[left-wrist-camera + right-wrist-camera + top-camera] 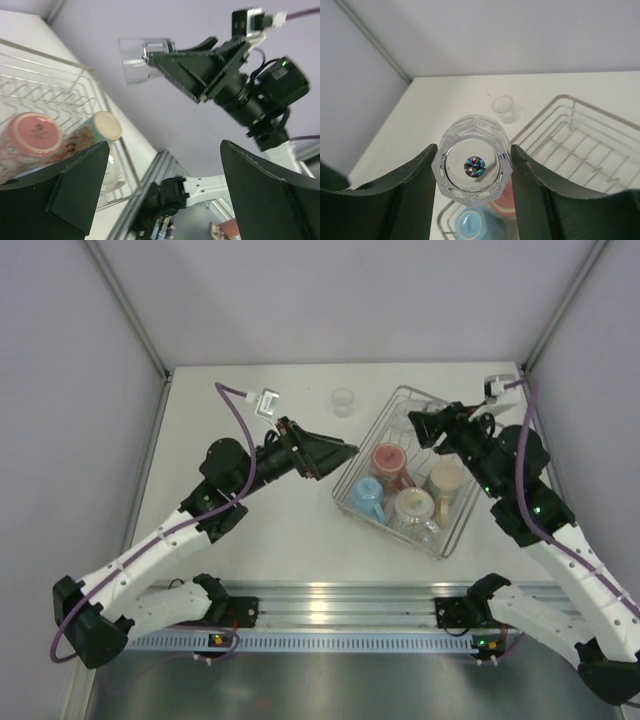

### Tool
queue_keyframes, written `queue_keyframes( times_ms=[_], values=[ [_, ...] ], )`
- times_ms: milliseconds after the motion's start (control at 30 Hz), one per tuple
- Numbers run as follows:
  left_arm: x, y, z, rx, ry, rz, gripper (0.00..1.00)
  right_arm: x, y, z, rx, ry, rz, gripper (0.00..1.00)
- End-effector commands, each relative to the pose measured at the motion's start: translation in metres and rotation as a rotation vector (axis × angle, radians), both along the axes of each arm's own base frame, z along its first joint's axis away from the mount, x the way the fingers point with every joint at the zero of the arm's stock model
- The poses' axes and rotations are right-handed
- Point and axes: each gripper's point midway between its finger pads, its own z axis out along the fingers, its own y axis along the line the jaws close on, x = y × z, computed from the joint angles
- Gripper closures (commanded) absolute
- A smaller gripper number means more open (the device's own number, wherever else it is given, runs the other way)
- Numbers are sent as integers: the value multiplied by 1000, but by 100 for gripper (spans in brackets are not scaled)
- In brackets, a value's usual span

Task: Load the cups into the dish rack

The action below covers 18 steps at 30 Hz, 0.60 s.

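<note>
Dish rack (395, 420): right side of surface (260, 540).
Cups (390, 462): in rack, near half.
Lone glass (343, 401): on surface, behind-left of rack.

The left arm (150, 552) and right arm (580, 565) share white link shells, black joints and black wedge-shaped fingers (75, 190). A purple cable (240, 435) runs along each to a white wrist camera (268, 402); green lights (537, 508) dot the right.

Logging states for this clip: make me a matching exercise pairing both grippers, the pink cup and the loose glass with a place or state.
1 left gripper
2 right gripper
3 pink cup
4 loose glass

A in the rack
B on the table, outside the rack
C open, empty
D shut on a clear glass

Pairs: 1-C, 2-D, 3-A, 4-B
</note>
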Motion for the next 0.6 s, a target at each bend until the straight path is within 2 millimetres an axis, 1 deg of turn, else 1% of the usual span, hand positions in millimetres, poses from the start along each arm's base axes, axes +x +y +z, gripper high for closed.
queue_keyframes(
  times_ms=[0,33,67,100,133,167,200,233,267,300,333,367,400,433,500,533,567],
  values=[
    [15,19,-21,235,-31,141,2,37,-38,-2,-186,48,-195,100],
    [16,21,-23,262,-39,152,2,51,-39,-10,-217,78,-214,100],
    [15,28,-29,323,-38,165,2,60,-44,-10,-231,87,-236,100],
    [14,31,-29,340,-44,175,2,67,-47,-1,-241,72,-253,100],
    [14,34,-30,356,-47,183,2,84,-55,-11,-268,105,-293,100],
    [13,39,-34,387,-51,196,2,93,-58,-12,-279,112,-308,100],
    [10,44,-31,385,-62,205,2,101,-61,-5,-289,105,-322,100],
    [9,47,-32,390,-65,212,2,117,-65,-18,-318,141,-343,100],
    [8,49,-37,404,-65,217,2,124,-68,-20,-329,151,-353,100],
    [5,54,-34,398,-78,227,2,133,-72,-17,-335,146,-368,100],
    [5,56,-35,400,-81,232,2,146,-70,-30,-353,177,-368,100],
    [4,58,-37,402,-78,236,2,153,-71,-35,-361,190,-369,100],
    [3,59,-37,400,-81,238,2,159,-71,-31,-362,184,-370,100],
    [0,60,-34,394,-89,231,2,172,-72,-46,-379,216,-370,100],
    [-3,60,-32,386,-91,222,2,185,-74,-56,-391,240,-373,100],
    [-6,60,-31,379,-92,210,2,196,-73,-67,-395,264,-358,100],
    [-7,59,-31,376,-87,202,2,201,-73,-74,-397,280,-349,100]
  ],
)
